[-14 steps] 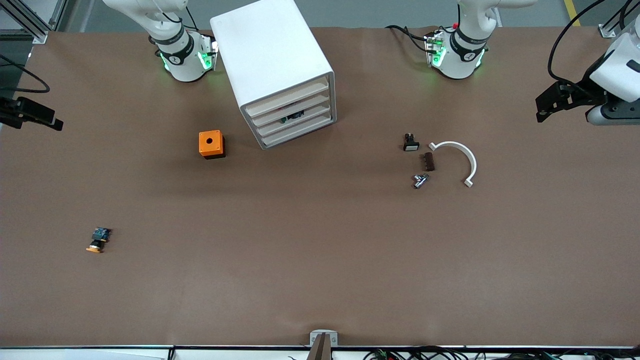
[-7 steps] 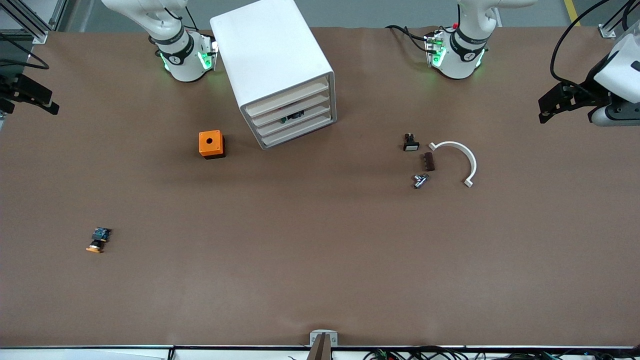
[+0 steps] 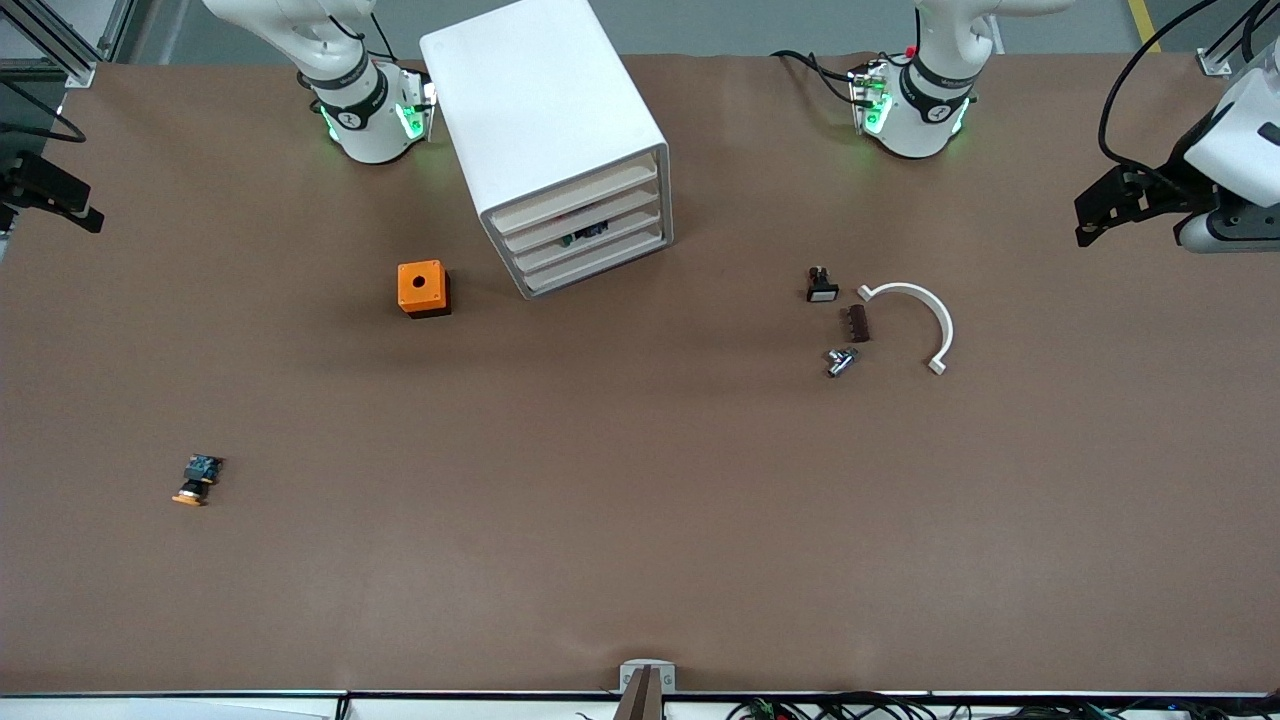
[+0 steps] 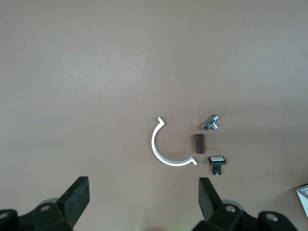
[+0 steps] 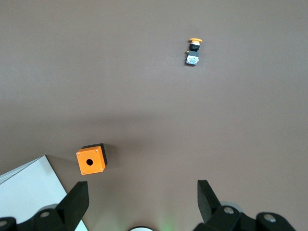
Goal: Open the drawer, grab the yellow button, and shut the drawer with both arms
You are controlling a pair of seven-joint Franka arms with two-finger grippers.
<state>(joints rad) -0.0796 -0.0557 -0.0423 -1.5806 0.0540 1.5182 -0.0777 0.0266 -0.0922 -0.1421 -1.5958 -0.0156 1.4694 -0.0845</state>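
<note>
The white cabinet [image 3: 540, 110] stands between the two arm bases. Its top drawer [image 3: 575, 194] sits flush with the three drawers below it. The button [image 3: 195, 480], with an orange cap and a bluish rear block, lies on the table toward the right arm's end, much nearer to the front camera than the cabinet. It also shows in the right wrist view [image 5: 193, 51]. My right gripper [image 3: 82, 212] [image 5: 142, 202] is open and empty, up over the table edge at the right arm's end. My left gripper [image 3: 1085, 226] [image 4: 144, 202] is open and empty, up over the left arm's end.
An orange cube with a hole [image 3: 423, 288] [image 5: 91, 160] sits beside the cabinet. Toward the left arm's end lie a black part with a white face [image 3: 821, 286] [image 4: 216, 163], a brown cylinder [image 3: 857, 323], a metal fitting [image 3: 840, 360] and a white arc [image 3: 925, 320] [image 4: 166, 154].
My right gripper has drawn back toward the table edge at the right arm's end. My left gripper has shifted only slightly. The button and the drawers have not moved.
</note>
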